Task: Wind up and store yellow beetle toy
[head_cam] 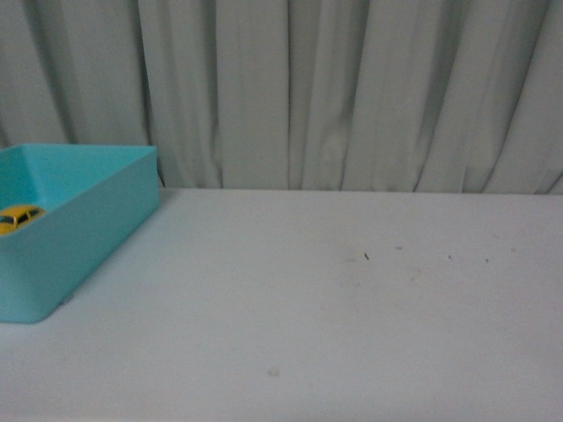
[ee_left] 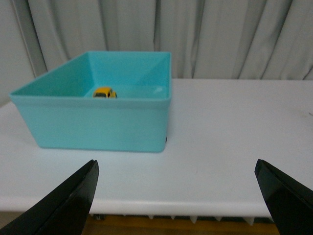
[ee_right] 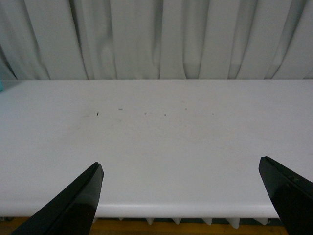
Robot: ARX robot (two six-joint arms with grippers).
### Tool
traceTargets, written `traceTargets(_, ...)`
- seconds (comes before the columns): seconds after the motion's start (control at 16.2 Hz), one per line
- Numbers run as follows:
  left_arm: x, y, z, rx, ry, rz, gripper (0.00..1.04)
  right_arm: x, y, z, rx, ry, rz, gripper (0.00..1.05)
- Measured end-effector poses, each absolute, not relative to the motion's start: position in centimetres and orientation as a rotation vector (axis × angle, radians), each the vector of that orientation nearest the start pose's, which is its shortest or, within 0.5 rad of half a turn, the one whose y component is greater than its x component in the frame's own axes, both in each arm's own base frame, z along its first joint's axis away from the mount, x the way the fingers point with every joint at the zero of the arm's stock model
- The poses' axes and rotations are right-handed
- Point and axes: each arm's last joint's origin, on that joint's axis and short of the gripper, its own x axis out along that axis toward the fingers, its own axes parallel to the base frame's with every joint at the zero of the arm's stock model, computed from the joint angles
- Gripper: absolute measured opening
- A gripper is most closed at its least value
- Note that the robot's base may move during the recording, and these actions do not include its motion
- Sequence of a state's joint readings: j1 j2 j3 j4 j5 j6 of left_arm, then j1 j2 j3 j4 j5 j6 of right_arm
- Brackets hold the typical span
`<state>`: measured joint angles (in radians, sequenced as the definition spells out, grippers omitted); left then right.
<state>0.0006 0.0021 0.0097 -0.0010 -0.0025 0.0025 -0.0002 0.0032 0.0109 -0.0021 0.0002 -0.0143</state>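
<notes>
The yellow beetle toy lies inside a turquoise box at the table's far left; the left wrist view shows the yellow beetle toy on the floor of the turquoise box, toward its back. My left gripper hangs open at the table's near edge, well short of the box, nothing between its black fingers. My right gripper is open too, over the near edge of bare table, its fingers wide apart. Neither arm shows in the front view.
A white table stretches to the right of the box, with a few small dark specks. Pale grey curtains hang right behind the table's far edge.
</notes>
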Motion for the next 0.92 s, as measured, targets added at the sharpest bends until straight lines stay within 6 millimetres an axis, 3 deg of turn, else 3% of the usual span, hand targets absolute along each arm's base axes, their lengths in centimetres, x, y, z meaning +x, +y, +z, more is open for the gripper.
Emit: traceTargets(0.92, 9.72, 0.01, 16.63, 0.003, -0.004, 0.002, 0.98, 9.73, 0.00, 16.65, -0.011, -0.002, 0.000, 0.98)
